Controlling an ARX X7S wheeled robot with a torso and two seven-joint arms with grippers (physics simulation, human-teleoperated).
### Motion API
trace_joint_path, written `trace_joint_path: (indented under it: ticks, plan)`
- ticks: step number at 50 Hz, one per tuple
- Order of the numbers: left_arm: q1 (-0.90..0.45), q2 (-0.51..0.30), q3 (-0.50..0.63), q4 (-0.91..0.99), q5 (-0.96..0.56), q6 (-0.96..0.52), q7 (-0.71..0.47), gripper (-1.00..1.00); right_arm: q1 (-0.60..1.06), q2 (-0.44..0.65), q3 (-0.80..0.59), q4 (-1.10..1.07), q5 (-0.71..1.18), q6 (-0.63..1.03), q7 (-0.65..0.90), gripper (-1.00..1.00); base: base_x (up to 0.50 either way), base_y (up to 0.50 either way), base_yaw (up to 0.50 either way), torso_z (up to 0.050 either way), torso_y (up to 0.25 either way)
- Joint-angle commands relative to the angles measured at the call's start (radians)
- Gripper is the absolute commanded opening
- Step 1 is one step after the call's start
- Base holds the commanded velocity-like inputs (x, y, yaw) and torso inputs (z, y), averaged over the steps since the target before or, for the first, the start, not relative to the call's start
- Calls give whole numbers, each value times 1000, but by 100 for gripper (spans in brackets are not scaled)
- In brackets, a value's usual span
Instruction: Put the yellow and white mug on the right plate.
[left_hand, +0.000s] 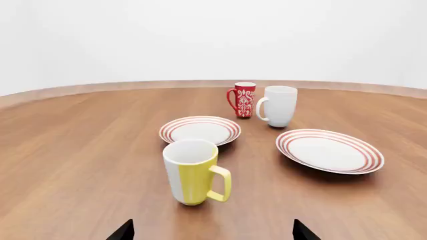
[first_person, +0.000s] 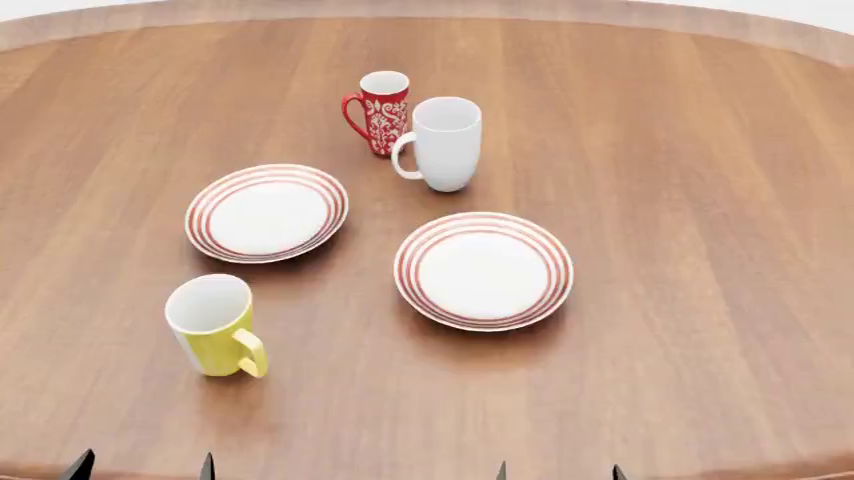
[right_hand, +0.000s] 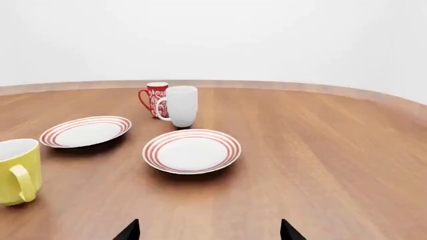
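The yellow and white mug (first_person: 214, 326) stands upright on the wooden table at the front left, handle toward the front right; it also shows in the left wrist view (left_hand: 193, 171) and the right wrist view (right_hand: 17, 171). The right plate (first_person: 483, 270), white with red rings, lies empty at the table's middle, also in the left wrist view (left_hand: 329, 150) and the right wrist view (right_hand: 192, 150). My left gripper (first_person: 140, 467) is open and empty, just short of the mug (left_hand: 212, 231). My right gripper (first_person: 558, 472) is open and empty near the front edge (right_hand: 208, 230).
A second ringed plate (first_person: 267, 212) lies at the left behind the yellow mug. A plain white mug (first_person: 443, 143) and a red-and-white patterned mug (first_person: 380, 111) stand together behind the plates. The table's rounded far edge (first_person: 441, 8) runs along the back.
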Motion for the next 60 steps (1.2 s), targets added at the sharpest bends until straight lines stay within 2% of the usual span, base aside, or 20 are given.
trace_joint_path:
  ticks: [1, 21, 48, 60]
  plan:
    - [-3, -15, 15, -2, -34, -8, -9, 100, 6, 13, -19, 9, 47, 8, -1, 100, 0, 0, 0, 0, 0]
    - [-20, -57, 69, -50, -78, 10, -71, 100, 6, 59, -60, -1, 176, 23, 13, 100, 0, 0, 0, 0, 0]
    - [-25, -97, 102, -75, -118, 34, -95, 100, 31, 93, -125, 72, 186, 7, 34, 100, 0, 0, 0, 0, 0]
    - [-22, -108, 117, -71, -130, 37, -104, 100, 32, 106, -147, 74, 171, -4, 61, 100, 0, 467, 0, 0, 0]
